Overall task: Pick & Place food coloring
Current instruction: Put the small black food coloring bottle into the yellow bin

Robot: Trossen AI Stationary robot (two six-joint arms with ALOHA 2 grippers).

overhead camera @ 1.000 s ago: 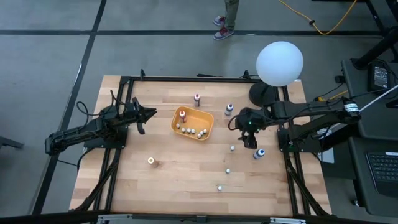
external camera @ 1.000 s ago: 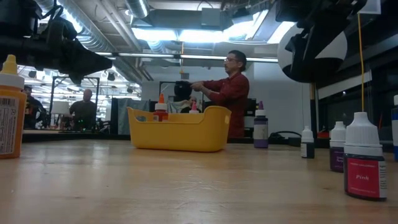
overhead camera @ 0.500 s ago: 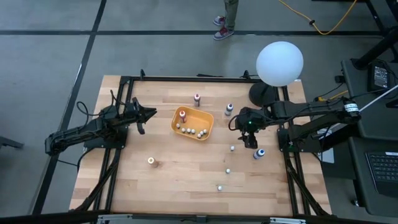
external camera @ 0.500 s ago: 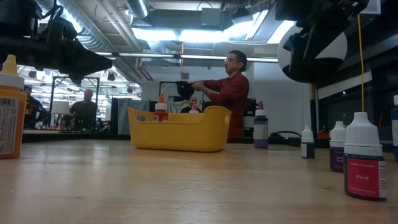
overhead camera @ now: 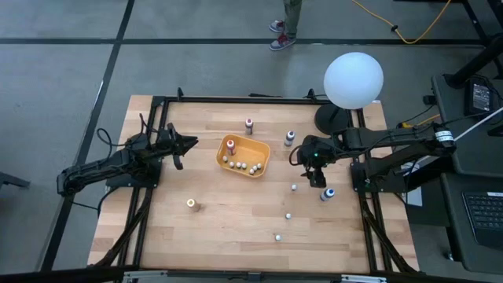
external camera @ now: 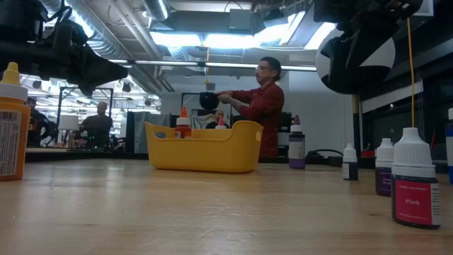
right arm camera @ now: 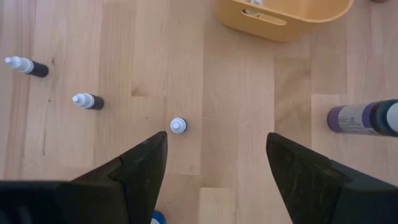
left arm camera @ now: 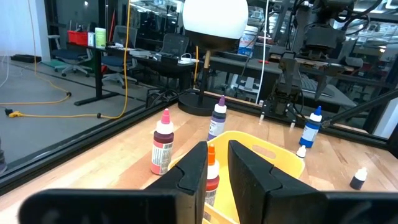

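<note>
The job looks partly done. The yellow tray sits near the middle of the surface and already holds a row of small bottles along its near side, plus one taller bottle with an orange tip at its left end. The rest of the food coloring is scattered outside it: a maroon-topped bottle just behind the tray, a purple one to its right, a blue-capped one by the right arm, three tiny white-capped bottles strung out toward the front edge, and an orange bottle alone at front left. So I judge at least seven are left to move.

The right gripper hovers over the right side of the surface with its fingers spread wide and nothing between them; its wrist view looks straight down on a small white-capped bottle standing just ahead of them, which seems the likely next pick. The left gripper hangs left of the tray, fingers drawn near together with only a narrow gap, holding nothing, pointed at the tray.

A white globe lamp on a dark base stands at the back right corner, clear of the bottles. Beyond the surface a person in a red shirt is busy at another bench. Nothing blocks the way to the tray; the tiny bottles stand well apart, though the blue-capped one sits close by the right arm.
</note>
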